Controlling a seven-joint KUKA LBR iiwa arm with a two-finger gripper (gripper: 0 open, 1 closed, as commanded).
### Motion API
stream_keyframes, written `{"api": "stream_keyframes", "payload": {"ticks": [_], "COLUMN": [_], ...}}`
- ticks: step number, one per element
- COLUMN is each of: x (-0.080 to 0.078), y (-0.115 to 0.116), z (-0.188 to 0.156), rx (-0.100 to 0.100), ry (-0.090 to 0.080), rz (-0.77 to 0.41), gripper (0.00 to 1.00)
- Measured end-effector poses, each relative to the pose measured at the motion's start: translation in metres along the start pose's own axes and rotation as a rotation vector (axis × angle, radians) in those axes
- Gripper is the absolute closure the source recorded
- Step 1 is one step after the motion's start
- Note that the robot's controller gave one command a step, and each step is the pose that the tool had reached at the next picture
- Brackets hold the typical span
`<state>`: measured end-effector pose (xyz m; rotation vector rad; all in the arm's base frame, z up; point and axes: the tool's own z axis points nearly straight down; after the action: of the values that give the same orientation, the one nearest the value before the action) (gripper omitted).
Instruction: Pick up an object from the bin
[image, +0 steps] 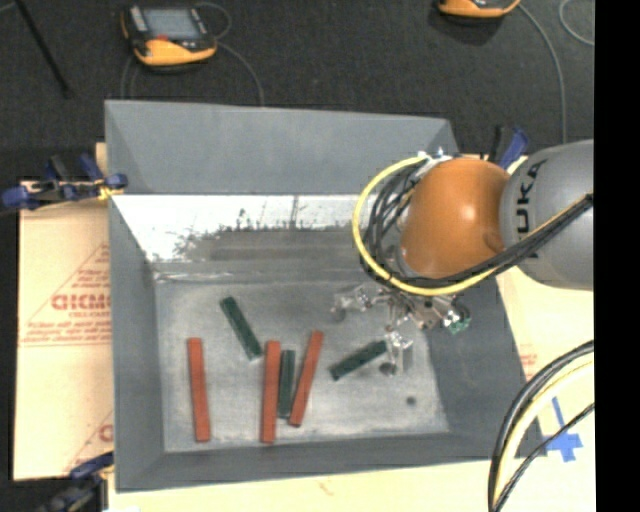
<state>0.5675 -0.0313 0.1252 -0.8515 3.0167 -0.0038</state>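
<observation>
My gripper (398, 345) hangs below the arm's orange cover, low over the bin floor at the right. A short dark green bar (357, 361) lies slanted on the floor with its right end right beside the gripper; whether they touch I cannot tell. A red bar (307, 378) lies further left, leaning against a second dark green bar (287, 382).
Left of those, another red bar (270, 392) lies nearly upright in the view. A third dark green bar (241, 327) lies slanted toward the back, and a red bar (198, 389) is near the left wall. The bin's right wall is close beside the gripper.
</observation>
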Motion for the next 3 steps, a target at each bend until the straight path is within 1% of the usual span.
{"api": "stream_keyframes", "payload": {"ticks": [1,2,3], "x": [0.0104,0.0126,0.0126], "y": [0.0013,0.0048,0.0048], "z": [0.0457,0.0543,0.0543], "rx": [-0.002,-0.004,-0.004], "ry": [0.002,0.002,0.002], "rz": [-0.336,-0.137,-0.137], "gripper": [0.0,1.0,1.0]}}
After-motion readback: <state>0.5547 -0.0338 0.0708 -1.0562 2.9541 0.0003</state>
